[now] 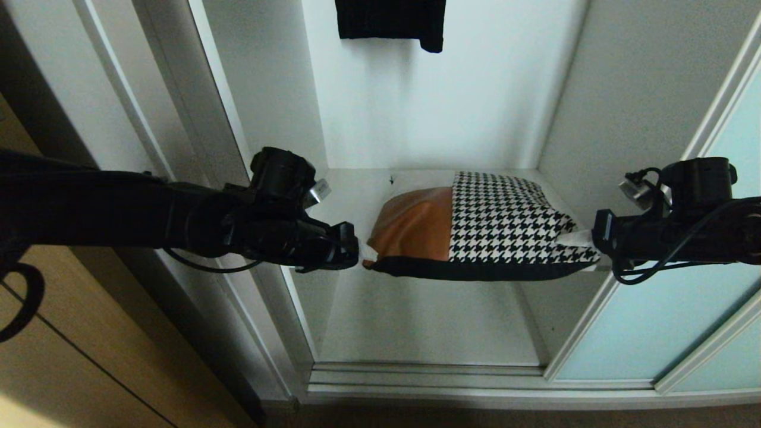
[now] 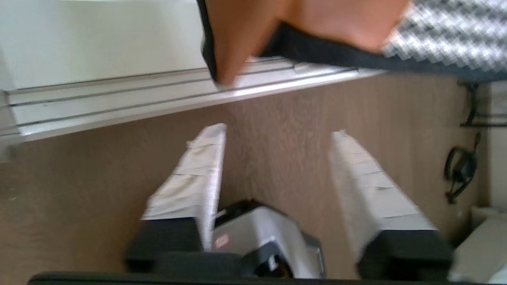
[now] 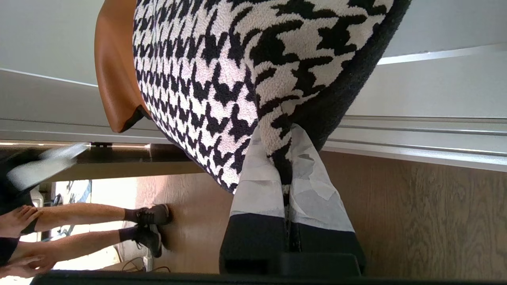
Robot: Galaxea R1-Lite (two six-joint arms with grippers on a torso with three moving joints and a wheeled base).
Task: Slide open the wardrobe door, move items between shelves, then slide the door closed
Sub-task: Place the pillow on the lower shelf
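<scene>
The cushion (image 1: pixel 475 226), tan leather on its left and houndstooth on its right with a black back, lies across the front of a white shelf (image 1: pixel 362 190), its front edge past the shelf's lip. My right gripper (image 1: pixel 579 239) is shut on the cushion's right houndstooth corner (image 3: pixel 277 130). Just off the tan left corner (image 2: pixel 225 59) my left gripper (image 1: pixel 364 251) stands open, and nothing lies between its white fingers (image 2: pixel 198 178). The sliding wardrobe door (image 1: pixel 654 321) of frosted aqua glass is pushed aside at the right.
A black garment (image 1: pixel 392 21) hangs at the top of the compartment. A lower white board (image 1: pixel 428 321) and the floor track (image 1: pixel 428 380) lie below. A wooden door (image 1: pixel 89 368) is at the left. A person's legs (image 3: pixel 99 225) stand on the wooden floor behind me.
</scene>
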